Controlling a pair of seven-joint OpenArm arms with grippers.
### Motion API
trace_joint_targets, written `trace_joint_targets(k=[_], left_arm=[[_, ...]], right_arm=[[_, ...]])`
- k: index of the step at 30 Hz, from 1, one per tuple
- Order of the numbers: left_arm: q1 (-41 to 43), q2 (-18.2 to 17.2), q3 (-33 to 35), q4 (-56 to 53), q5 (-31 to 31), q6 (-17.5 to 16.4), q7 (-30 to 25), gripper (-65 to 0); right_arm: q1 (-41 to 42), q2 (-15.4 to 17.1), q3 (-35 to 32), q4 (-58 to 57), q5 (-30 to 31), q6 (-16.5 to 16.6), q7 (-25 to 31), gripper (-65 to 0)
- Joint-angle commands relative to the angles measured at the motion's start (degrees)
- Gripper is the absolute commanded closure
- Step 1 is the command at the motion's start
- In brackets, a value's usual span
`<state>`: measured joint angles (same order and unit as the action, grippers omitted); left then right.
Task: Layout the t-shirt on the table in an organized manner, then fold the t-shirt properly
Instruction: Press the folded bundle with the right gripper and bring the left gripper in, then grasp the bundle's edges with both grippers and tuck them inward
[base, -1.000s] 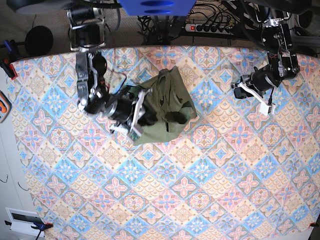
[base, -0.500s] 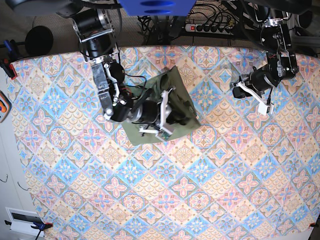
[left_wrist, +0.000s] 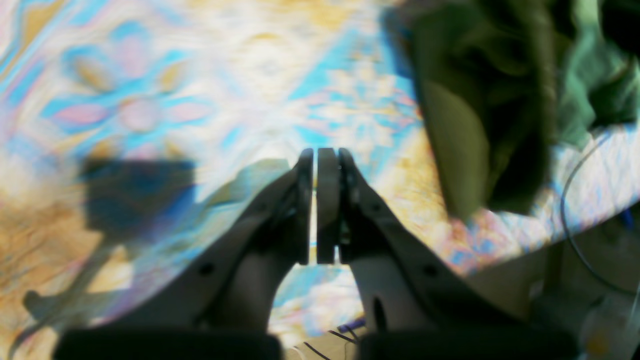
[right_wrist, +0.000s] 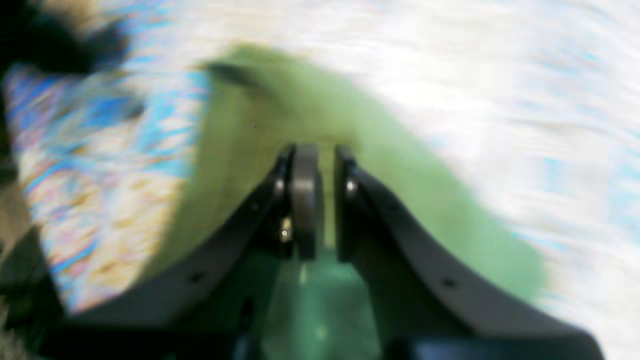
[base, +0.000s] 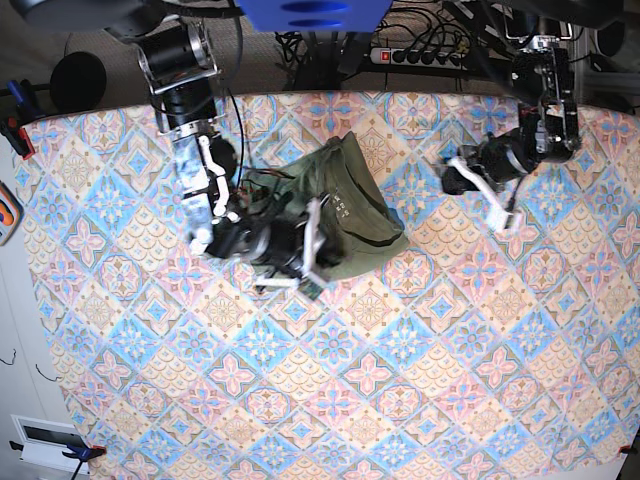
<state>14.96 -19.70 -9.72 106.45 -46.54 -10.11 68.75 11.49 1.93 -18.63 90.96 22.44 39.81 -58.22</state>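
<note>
Tabletop pattern fills the lower two thirds of the base view, bare pastel diamond tiles on the table (base: 400, 400). Further up, left of centre, the right gripper (base: 312, 250) is held well above the crumpled olive t-shirt (base: 350, 205), which lies bunched in a heap in the upper middle of the frame, not spread out. Right wrist view is heavily blurred: fingers (right_wrist: 305, 200) nearly together with a narrow gap, green cloth directly under and ahead of them; whether cloth is actually pinched between them, cannot tell. Right arm runs from the gripper up to the upper left of the base frame, along the table's far edge.

Left gripper (base: 500, 210) is at upper right of the base view, well apart from the shirt, above bare tiles. Left wrist view shows its pads (left_wrist: 327, 200) pressed together with only a hairline slit, nothing between them; t-shirt (left_wrist: 480, 100) appears at upper right of that frame, table pattern (left_wrist: 150, 100) blurred at left.

Beyond the table's far edge, top centre: power strip (base: 420, 55) with dark cables around it.
</note>
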Motion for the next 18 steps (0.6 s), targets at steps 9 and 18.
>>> trace_joint_targets(k=[9, 18], left_arm=[[-0.76, 2.34, 10.20, 8.40, -0.97, -0.13, -0.75, -0.6], [-5.07, 11.75, 10.46, 6.29, -0.44, -0.13, -0.75, -0.7]], right_arm=[[1.04, 3.74, 11.91, 1.75, 1.17, 0.19, 2.17, -5.3], [0.87, 4.00, 15.86, -3.97, -8.94, 0.19, 2.00, -5.3]])
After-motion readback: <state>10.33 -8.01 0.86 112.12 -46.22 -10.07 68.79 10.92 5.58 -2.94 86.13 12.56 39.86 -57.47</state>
